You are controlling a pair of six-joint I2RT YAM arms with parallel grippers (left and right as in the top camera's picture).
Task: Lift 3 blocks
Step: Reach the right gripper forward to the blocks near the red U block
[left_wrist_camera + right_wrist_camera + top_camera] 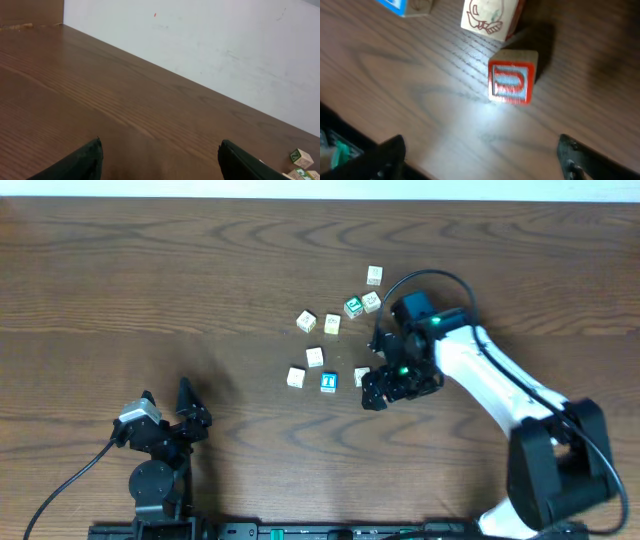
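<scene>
Dark wood-grain table (150, 280) bears scattered small wooden letter cubes right of centre. Right gripper (480, 162) hangs low over the near edge of the group, fingers (390, 157) spread wide, gripping nothing. The red-faced wooden cube (511, 80) lies on the table just beyond the gap, untouched. Pale cream cube with a reddish drawing (490, 17) sits just beside it, and the blue-faced cube with a white letter (327, 382) lies left of the red one. Left gripper (167, 398) is at near left, fingers wide, empty.

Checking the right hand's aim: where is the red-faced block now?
Right wrist view: the red-faced block lies centre frame on the table, just ahead of the right hand, with the cream block just beyond it.
</scene>
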